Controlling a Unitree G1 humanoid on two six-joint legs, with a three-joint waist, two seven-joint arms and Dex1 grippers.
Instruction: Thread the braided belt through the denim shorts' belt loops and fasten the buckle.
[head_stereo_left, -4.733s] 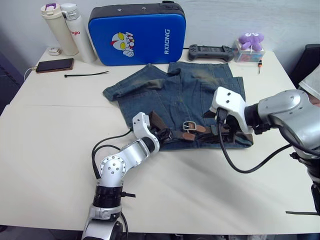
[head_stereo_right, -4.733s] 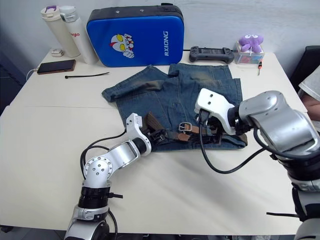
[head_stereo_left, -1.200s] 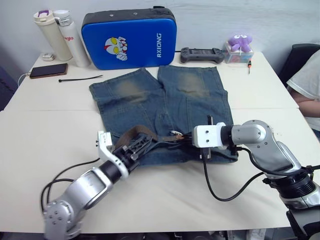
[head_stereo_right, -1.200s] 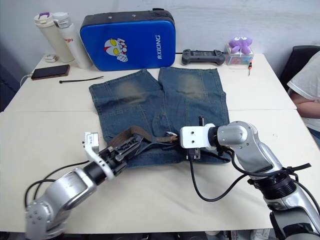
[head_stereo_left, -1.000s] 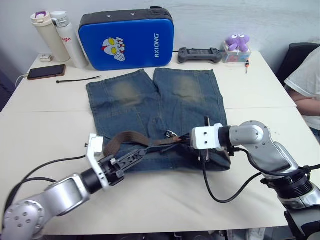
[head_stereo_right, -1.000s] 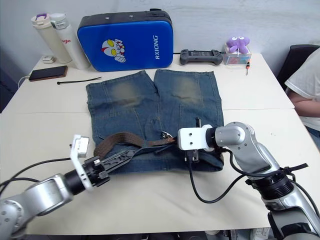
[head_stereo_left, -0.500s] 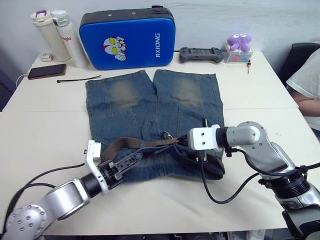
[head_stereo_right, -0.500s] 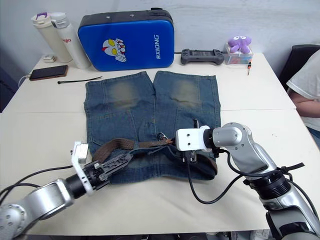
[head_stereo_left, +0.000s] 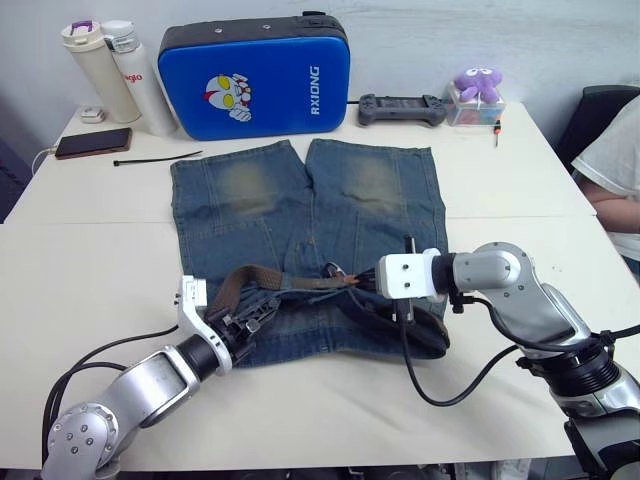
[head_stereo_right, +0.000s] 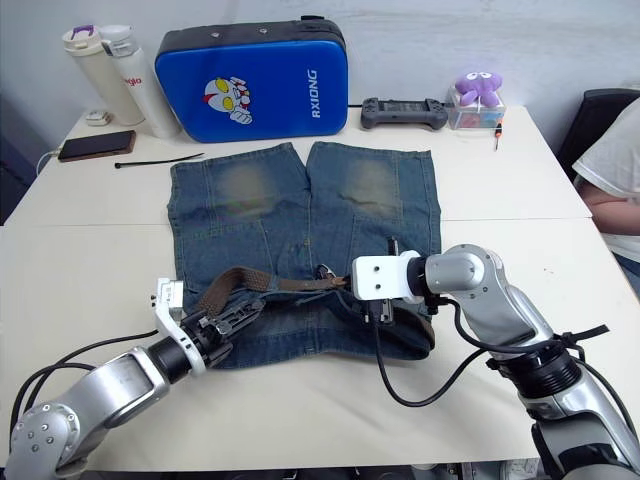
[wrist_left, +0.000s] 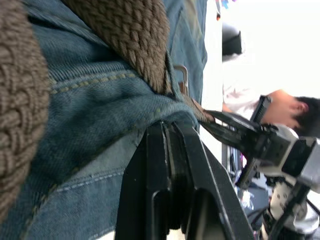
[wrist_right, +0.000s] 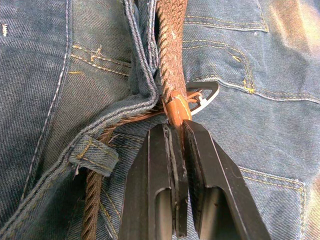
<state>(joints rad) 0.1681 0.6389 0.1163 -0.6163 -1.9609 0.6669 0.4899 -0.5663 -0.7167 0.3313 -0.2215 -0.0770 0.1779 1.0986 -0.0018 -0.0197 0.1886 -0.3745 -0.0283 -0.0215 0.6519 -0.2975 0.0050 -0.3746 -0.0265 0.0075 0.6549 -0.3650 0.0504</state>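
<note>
The denim shorts (head_stereo_left: 300, 200) lie flat on the table, waistband toward me. The braided belt (head_stereo_left: 262, 272) arches up over the waistband's left half and runs right to the silver buckle (wrist_right: 205, 95). My right gripper (wrist_right: 172, 127) is shut on the belt's tan leather end right beside the buckle. A belt loop (wrist_right: 94, 154) sits on the waistband just below that grip. My left gripper (wrist_left: 167, 125) is at the waistband's left part (head_stereo_left: 255, 318), with its fingers closed on nothing, by the denim under the belt's arch.
A blue hard case (head_stereo_left: 255, 75), two bottles (head_stereo_left: 120, 68), a phone (head_stereo_left: 85, 143) and a black cable tie (head_stereo_left: 160, 156) line the far side. A game controller (head_stereo_left: 400, 105) and a purple plush (head_stereo_left: 478, 85) sit at the far right. A person (head_stereo_left: 615, 170) is at the right edge.
My left gripper has shifted along the waistband and its fingers have stayed closed. The belt's arch has shifted slightly. The right gripper keeps its hold by the buckle.
</note>
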